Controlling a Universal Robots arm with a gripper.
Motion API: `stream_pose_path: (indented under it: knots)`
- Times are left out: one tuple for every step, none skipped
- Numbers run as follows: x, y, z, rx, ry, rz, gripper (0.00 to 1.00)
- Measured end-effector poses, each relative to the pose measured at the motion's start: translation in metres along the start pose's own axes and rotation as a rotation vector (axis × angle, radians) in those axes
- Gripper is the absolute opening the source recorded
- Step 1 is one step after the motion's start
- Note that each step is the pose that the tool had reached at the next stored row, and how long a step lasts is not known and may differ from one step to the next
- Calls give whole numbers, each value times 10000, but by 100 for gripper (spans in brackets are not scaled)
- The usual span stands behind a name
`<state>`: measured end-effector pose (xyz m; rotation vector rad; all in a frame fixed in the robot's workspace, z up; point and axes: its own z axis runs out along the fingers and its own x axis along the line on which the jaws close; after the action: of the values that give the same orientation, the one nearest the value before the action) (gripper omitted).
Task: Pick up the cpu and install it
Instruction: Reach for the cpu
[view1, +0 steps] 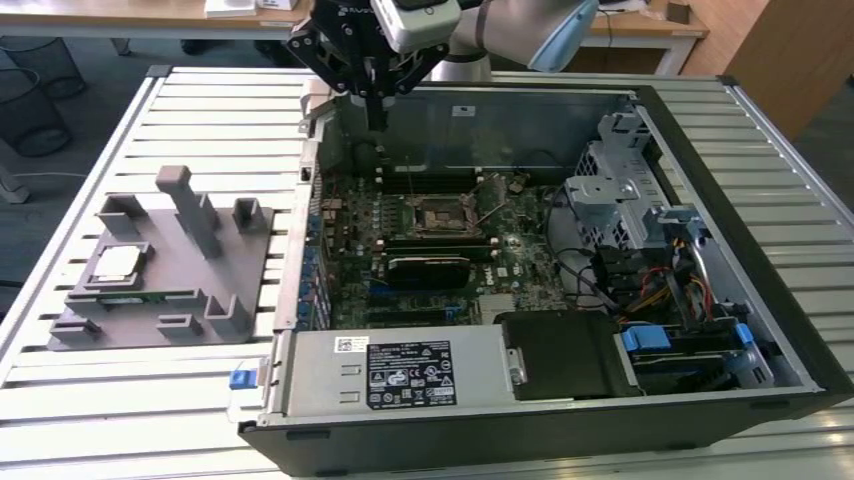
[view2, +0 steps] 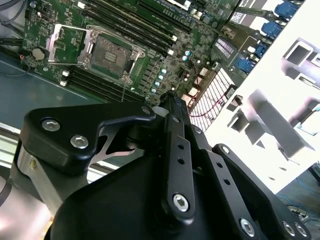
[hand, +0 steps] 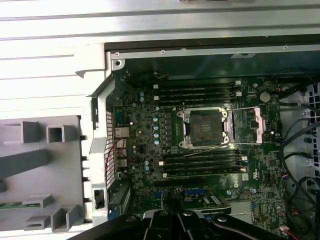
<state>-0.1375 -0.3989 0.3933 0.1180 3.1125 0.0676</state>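
The cpu (view1: 118, 263) lies flat on the grey holder (view1: 147, 318), in the exterior view's left part, on the bench (view1: 200, 110). The claw (view1: 379, 122) hangs in the upper middle of this view, over the open computer case (view1: 534, 430), well apart from the cpu, clenched on nothing. The socket (view1: 437, 214) has its frame flipped open.

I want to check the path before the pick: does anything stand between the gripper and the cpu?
The gripper hangs over a corner of the open case; the cpu lies outside on the grey fixture. The case wall and the fixture's tall post lie between, though both look lower than the gripper.
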Motion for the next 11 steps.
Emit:
stream_pose_path:
  knots:
    - [3, 0, 0, 0, 0, -1, 11]
    - [6, 0, 0, -1, 0, -1, 11]
    - [10, -1, 0, 0, 0, 0, 11]
    - [13, -1, 0, 0, 0, 0, 11]
    - [17, -1, 0, -1, 0, 0, 11]
    - [21, -2, 0, -1, 0, -1, 11]
    - [26, -2, 0, -1, 0, 0, 11]
    - [30, -2, -1, 0, 0, -1, 11]
    - [34, -3, -1, 0, -1, 0, 11]
    - [39, -3, -1, -1, -1, 0, 11]
    - [44, -3, -1, 0, 0, 0, 11]
